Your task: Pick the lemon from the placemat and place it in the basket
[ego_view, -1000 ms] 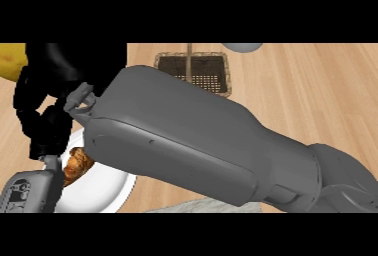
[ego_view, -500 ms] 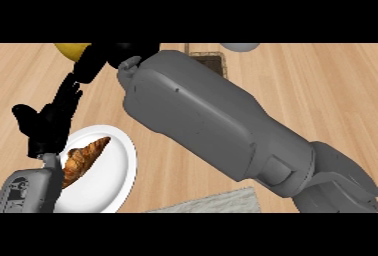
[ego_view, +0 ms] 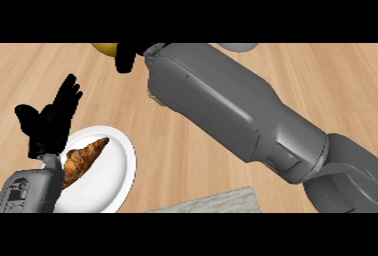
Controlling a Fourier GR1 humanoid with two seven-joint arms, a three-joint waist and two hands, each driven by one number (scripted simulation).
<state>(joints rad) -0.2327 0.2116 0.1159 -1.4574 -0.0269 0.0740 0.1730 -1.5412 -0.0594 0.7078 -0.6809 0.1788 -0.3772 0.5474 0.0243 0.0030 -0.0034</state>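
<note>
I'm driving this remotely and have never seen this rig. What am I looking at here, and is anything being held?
This is the head view, looking steeply down at a wooden counter. The big grey shape is the robot's right forearm; its black right hand sits at the top edge, fingers around a yellow lemon that is mostly out of view. The left hand rests open at the left. Below it a white plate holds a croissant. A grey placemat shows at the bottom.
</note>
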